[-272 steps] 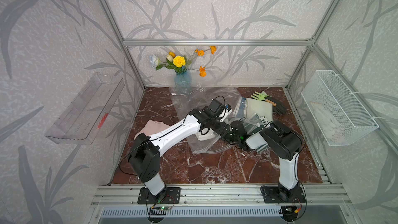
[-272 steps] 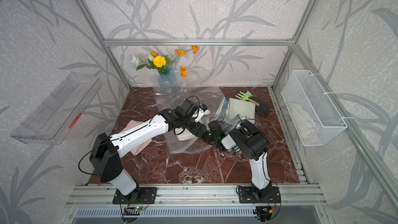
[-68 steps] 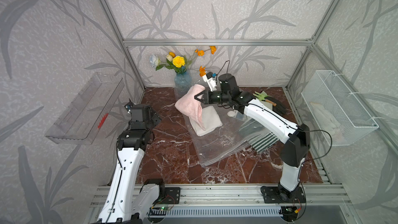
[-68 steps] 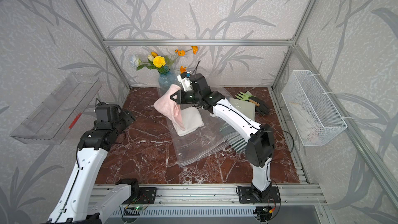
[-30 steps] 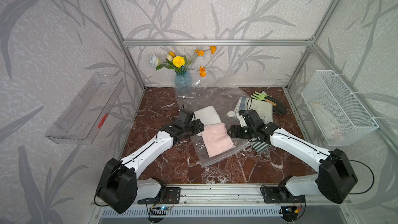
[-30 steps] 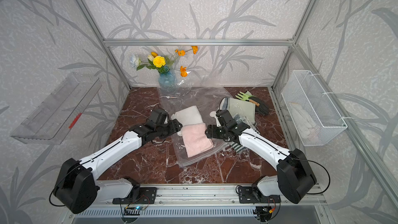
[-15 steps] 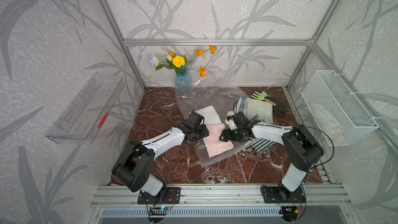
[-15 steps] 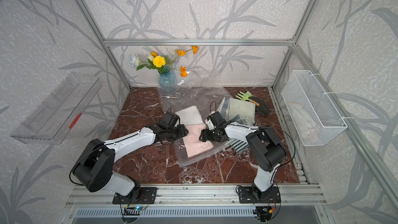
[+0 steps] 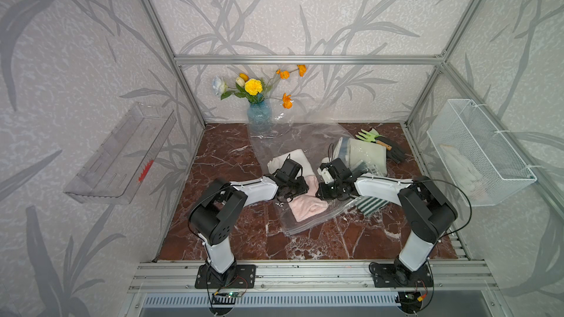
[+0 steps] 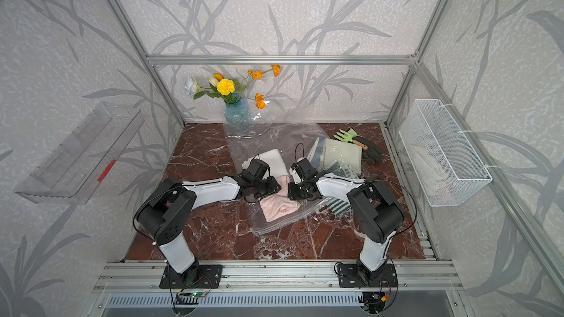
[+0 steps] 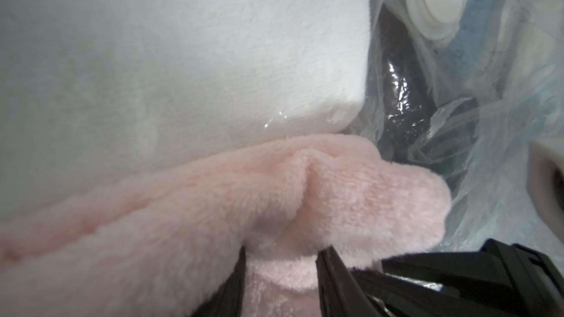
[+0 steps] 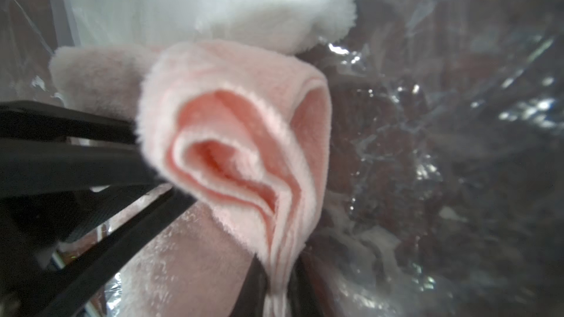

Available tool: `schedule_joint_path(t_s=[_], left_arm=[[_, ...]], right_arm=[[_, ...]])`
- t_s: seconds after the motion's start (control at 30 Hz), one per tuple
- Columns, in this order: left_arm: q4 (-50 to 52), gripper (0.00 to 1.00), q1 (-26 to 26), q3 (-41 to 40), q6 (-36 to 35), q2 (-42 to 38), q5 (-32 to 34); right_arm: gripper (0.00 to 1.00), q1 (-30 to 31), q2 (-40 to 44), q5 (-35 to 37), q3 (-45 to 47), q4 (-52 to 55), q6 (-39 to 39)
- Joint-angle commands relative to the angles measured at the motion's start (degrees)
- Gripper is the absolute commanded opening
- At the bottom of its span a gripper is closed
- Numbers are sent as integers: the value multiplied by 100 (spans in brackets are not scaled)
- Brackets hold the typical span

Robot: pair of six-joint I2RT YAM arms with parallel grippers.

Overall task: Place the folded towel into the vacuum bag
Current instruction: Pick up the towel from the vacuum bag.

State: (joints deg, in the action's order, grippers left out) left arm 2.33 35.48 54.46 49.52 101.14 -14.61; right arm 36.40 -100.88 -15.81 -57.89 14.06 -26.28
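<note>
At the left gripper (image 11: 279, 265) the fingers (image 11: 332, 282) are part open around a raised fold of the pink towel (image 11: 213, 208). Only the tips are seen, the rest being cut off at the frame edge. At the right gripper (image 12: 276, 283) the fingers (image 12: 256, 282) are pinched nearly together on the towel's layered edge, but the tips are blurred. In both top views the two gripper heads are met over the towel's far end, and the grip points are hidden beneath them.

The towel is laid at the near end of the vacuum bag (image 9: 308, 141), which is spread on the marble table (image 9: 232, 154). Whether it lies under the film or on it cannot be told. A white towel (image 9: 293, 160) is seen inside the bag, near the valve cap (image 11: 433, 4). White cloth (image 9: 460, 169) is held in the wire basket (image 9: 476, 150) on the wall.
</note>
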Motion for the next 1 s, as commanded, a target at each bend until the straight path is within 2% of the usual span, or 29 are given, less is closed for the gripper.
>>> schedule_joint_path(t_s=[0.0, 0.1, 0.27, 0.47, 0.57, 0.63, 0.83, 0.97], left_arm=[[240, 40, -33, -388, -24, -272, 18], [-55, 40, 56, -822, 391, -771, -252], [-190, 36, 307, -966, 638, -1135, -402], [-768, 28, 370, -1097, 779, -407, -610], [-469, 28, 253, -895, 553, -166, -460], [-400, 28, 116, -843, 541, -312, -586], [305, 28, 73, -1107, 411, -1408, -682], [-548, 28, 238, -1568, 827, -1408, -1009]], right_arm=[[10, 229, 231, 976, -415, 969, 361], [9, 311, 214, 1019, -496, 1003, 351], [8, 351, 160, 922, -635, 1024, 351], [8, 392, 276, 782, -779, 1068, 226], [7, 493, 542, 763, -812, 1085, 187], [7, 559, 540, 915, -887, 1257, 215], [4, 561, 470, 1748, -940, 1586, 468], [3, 634, 492, 1836, -1046, 1549, 536]])
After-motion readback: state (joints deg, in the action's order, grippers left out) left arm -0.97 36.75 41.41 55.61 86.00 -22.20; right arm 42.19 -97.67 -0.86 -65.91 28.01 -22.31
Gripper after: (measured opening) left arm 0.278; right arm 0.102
